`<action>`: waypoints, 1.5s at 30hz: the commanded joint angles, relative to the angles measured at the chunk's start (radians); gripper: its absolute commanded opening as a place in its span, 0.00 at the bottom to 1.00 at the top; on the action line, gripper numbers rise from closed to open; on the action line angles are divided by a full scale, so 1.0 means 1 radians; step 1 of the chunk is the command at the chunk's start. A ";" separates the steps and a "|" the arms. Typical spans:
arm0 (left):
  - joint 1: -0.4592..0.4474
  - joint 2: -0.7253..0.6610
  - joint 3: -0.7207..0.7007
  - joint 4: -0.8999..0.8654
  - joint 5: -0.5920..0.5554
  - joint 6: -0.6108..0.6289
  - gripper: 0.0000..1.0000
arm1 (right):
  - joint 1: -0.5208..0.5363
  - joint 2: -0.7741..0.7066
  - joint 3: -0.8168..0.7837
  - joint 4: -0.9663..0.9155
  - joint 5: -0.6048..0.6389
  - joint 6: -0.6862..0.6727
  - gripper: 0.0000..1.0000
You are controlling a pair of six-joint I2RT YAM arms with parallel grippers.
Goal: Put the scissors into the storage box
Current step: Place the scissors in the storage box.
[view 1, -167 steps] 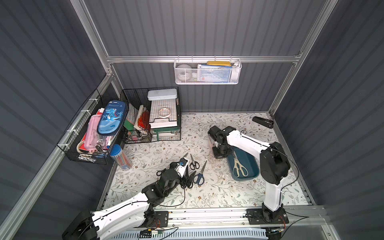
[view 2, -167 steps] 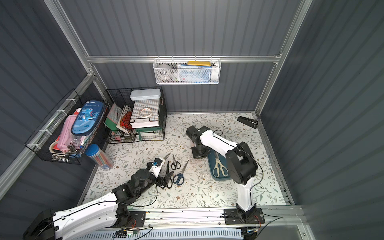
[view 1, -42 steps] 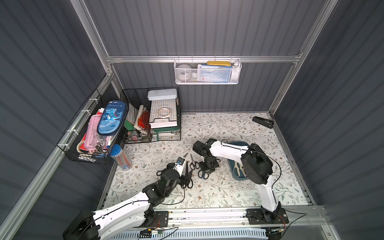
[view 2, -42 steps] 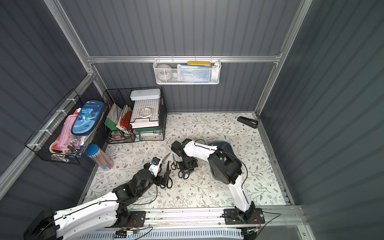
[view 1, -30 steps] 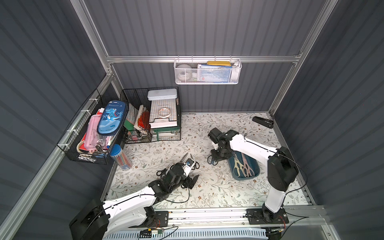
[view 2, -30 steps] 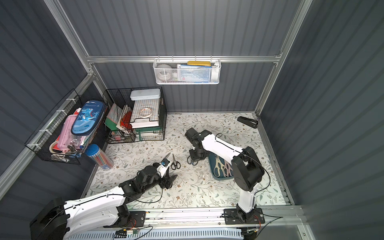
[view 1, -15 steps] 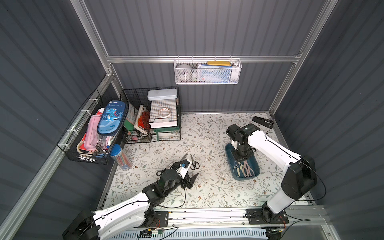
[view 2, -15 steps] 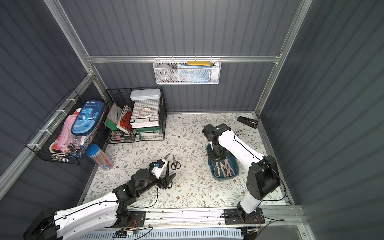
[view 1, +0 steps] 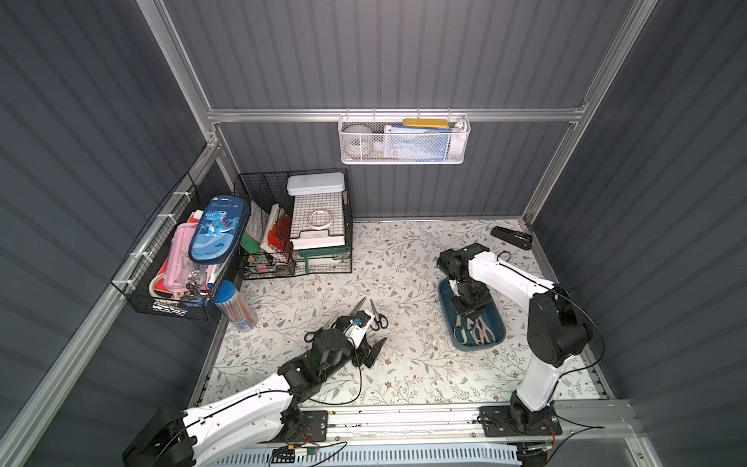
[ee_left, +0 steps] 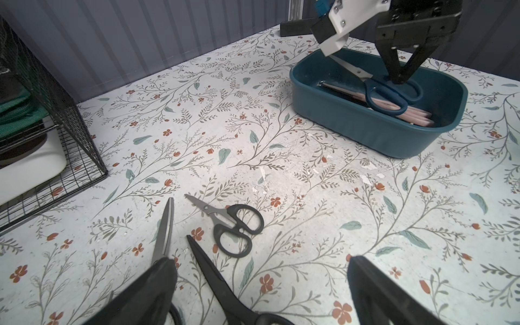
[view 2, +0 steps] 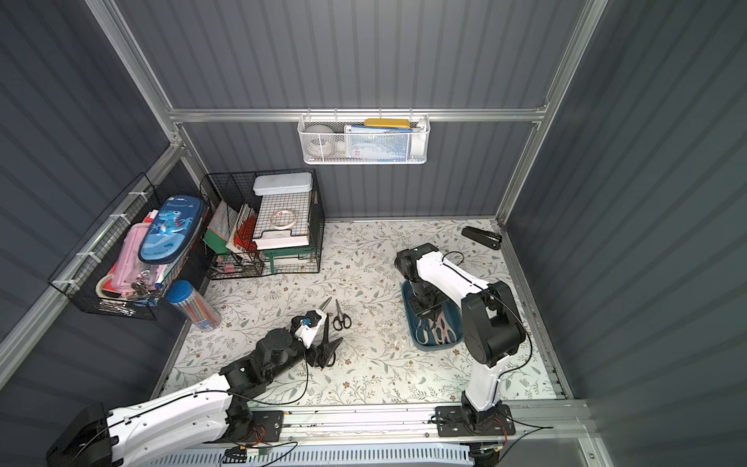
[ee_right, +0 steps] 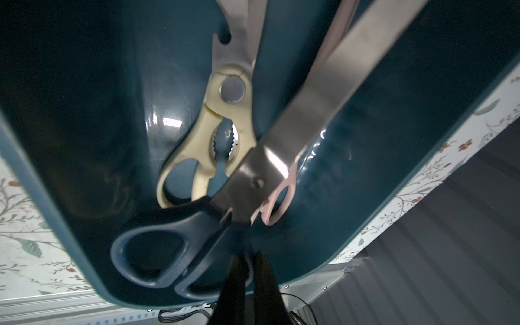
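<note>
Releasing the blue-handled pair cleanly into the box

The right tool (ee_right: pixel 247 254) is pinched narrow on the blue-handled scissors (ee_right: pixel 197 225), gripping the outer rim of one handle loop, and it hangs low inside the storage box (ee_left: pixel 365 126). The blue handles sit over the cream shears (ee_right: pixel 208 135) and the pink shears (ee_left: pixel 413 116) lying in the box, and the steel blades run along the box's length. The step in hand, as I judge it, is the let-go. Ease down until the handles bear on the pairs beneath and open only a little. Then rise straight up, so no finger hooks a loop and drags the pair out or shoves the light box across the desk (ee_left: pixel 281 157). Well apart, the left tool (ee_left: pixel 260 260) stands wide and empty just above the desk. The small black scissors (ee_left: pixel 233 228) lie ahead of it, and two longer black pairs (ee_left: pixel 166 225) lie partly under its fingers. Those are not yet in the box.
</note>
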 commanded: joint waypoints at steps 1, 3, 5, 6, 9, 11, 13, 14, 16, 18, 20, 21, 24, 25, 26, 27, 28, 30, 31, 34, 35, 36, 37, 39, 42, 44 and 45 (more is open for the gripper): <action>0.002 0.008 0.001 0.008 0.002 0.015 1.00 | -0.001 0.007 0.016 0.035 0.029 -0.064 0.00; 0.002 0.020 0.004 0.009 -0.006 0.012 0.99 | 0.001 0.040 0.039 0.011 0.069 -0.056 0.00; 0.002 0.027 0.009 0.010 -0.010 0.010 0.99 | 0.006 0.071 0.060 -0.001 0.107 -0.053 0.00; 0.002 0.031 0.010 0.009 -0.009 0.009 0.99 | 0.007 0.081 0.063 -0.002 0.101 -0.061 0.00; 0.002 0.037 0.013 0.010 -0.011 0.008 0.99 | 0.014 0.092 0.083 0.000 0.090 -0.059 0.00; 0.002 0.041 0.014 0.007 -0.008 0.010 0.99 | 0.026 0.083 0.071 0.030 0.071 -0.072 0.00; 0.001 0.041 0.014 0.007 -0.004 0.010 0.99 | 0.033 0.087 0.069 0.028 0.069 -0.076 0.00; 0.003 0.041 0.014 0.008 -0.009 0.009 0.99 | 0.039 0.093 0.067 0.024 0.069 -0.080 0.00; 0.002 0.039 0.014 0.009 -0.010 0.007 0.99 | 0.053 0.102 0.053 0.024 0.061 -0.091 0.00; 0.002 0.038 0.013 0.007 -0.010 0.010 0.99 | 0.070 0.114 0.039 0.015 0.056 -0.096 0.00; 0.002 0.040 0.013 0.010 -0.013 0.006 0.99 | 0.087 0.121 0.031 0.005 0.056 -0.094 0.01; 0.002 0.042 0.014 0.011 -0.014 0.005 0.99 | 0.093 0.120 0.023 0.011 0.054 -0.095 0.01; 0.002 0.050 0.018 0.007 -0.013 0.007 1.00 | 0.097 0.133 0.019 0.006 0.059 -0.083 0.05; 0.003 0.053 0.019 0.007 -0.015 0.004 1.00 | 0.098 0.141 0.026 -0.005 0.063 -0.074 0.07; 0.001 0.057 0.020 0.008 -0.018 0.002 0.99 | 0.101 0.148 0.031 -0.012 0.067 -0.069 0.11; 0.002 0.061 0.022 0.004 -0.018 0.002 0.99 | 0.109 0.148 0.026 -0.004 0.070 -0.071 0.15; 0.002 0.064 0.025 0.002 -0.018 0.003 0.99 | 0.115 0.144 0.021 0.007 0.078 -0.072 0.19; 0.002 0.064 0.025 0.001 -0.019 0.002 0.99 | 0.117 0.141 0.024 0.004 0.082 -0.054 0.19; 0.001 0.063 0.025 0.000 -0.021 0.000 0.99 | 0.118 0.142 0.033 -0.005 0.078 -0.043 0.19; 0.002 0.061 0.025 -0.002 -0.024 0.000 1.00 | 0.130 0.124 0.048 -0.007 0.085 -0.026 0.35; 0.002 0.058 0.024 -0.002 -0.025 -0.002 0.99 | 0.132 0.115 0.054 -0.012 0.096 -0.020 0.36; 0.002 0.057 0.022 0.002 -0.029 -0.004 1.00 | 0.133 0.108 0.069 -0.024 0.105 -0.009 0.37; 0.002 0.055 0.021 0.004 -0.033 -0.007 0.99 | 0.132 0.100 0.084 -0.033 0.107 0.000 0.37; 0.002 0.049 0.021 0.000 -0.060 -0.021 0.99 | 0.131 0.069 0.123 -0.038 0.125 0.016 0.37; 0.002 0.040 0.038 -0.044 -0.155 -0.072 0.99 | 0.109 0.003 0.187 -0.014 0.127 0.056 0.40; 0.002 0.035 0.049 -0.071 -0.204 -0.099 1.00 | 0.084 -0.046 0.197 0.055 0.081 0.080 0.41; 0.003 0.034 0.059 -0.092 -0.228 -0.116 0.99 | 0.069 -0.078 0.176 0.119 0.051 0.086 0.42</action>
